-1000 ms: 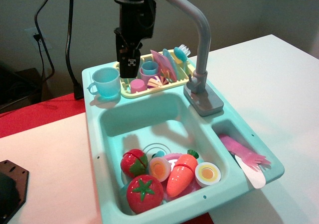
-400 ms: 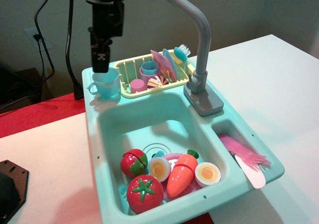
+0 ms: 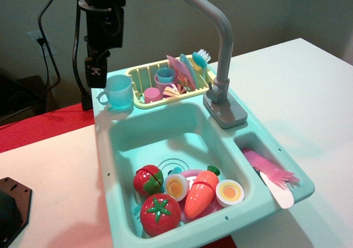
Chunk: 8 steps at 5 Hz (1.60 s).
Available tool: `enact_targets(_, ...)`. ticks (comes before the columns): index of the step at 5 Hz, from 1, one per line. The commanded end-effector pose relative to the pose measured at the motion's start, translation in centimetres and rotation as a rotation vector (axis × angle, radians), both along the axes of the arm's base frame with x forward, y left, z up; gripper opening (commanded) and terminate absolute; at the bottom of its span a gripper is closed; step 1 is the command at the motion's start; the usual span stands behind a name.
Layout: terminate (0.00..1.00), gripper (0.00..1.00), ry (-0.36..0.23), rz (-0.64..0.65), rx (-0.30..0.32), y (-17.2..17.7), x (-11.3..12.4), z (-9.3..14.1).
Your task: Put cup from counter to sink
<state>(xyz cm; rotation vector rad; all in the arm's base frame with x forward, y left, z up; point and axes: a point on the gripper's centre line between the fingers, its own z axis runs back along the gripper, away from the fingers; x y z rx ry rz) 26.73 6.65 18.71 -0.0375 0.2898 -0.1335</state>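
Observation:
The light turquoise cup [image 3: 117,91] stands upright on the counter [image 3: 110,113], the back-left ledge of the toy sink unit, with its handle to the left. My gripper [image 3: 95,73] hangs just left of the cup, its black fingertips level with the rim, close to the handle side. I see only one narrow black finger face, so the gap between the jaws does not show. Nothing is held. The sink [image 3: 160,133] lies in front of the cup, with the tall grey faucet [image 3: 220,49] at its back right.
A yellow dish rack [image 3: 136,70] with a blue cup, a lilac cup, plates and a brush sits right of the cup. A toy tomato [image 3: 160,214], strawberry [image 3: 148,180], carrot [image 3: 199,194] and egg halves lie in the basin's front. A pink fork [image 3: 273,173] lies in the side compartment.
My gripper has moved left from over the dish rack, across the cup, to the cup's left side. The cup has not moved.

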Motion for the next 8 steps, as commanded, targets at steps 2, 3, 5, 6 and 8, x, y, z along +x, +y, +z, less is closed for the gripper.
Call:
enact_targets(2, 0.0, 1.0, -0.1, 0.031, 0.036, -0.1, 1.5, -0.1)
enact_targets(3, 0.0, 1.0, -0.102, 0.043, 0.041, -0.1, 2.3, -1.2)
enact_targets(5, 0.0, 1.0, -0.083, 0.044, 0.059, -0.1, 2.7, -4.1)
enact_targets(6, 0.0, 0.0, -0.083, 0.042, 0.064, 0.0, 2.4, -4.4)
enact_targets(8, 0.0, 0.0, -0.095, 0.039, 0.056, -0.5, 2.2, -3.7)
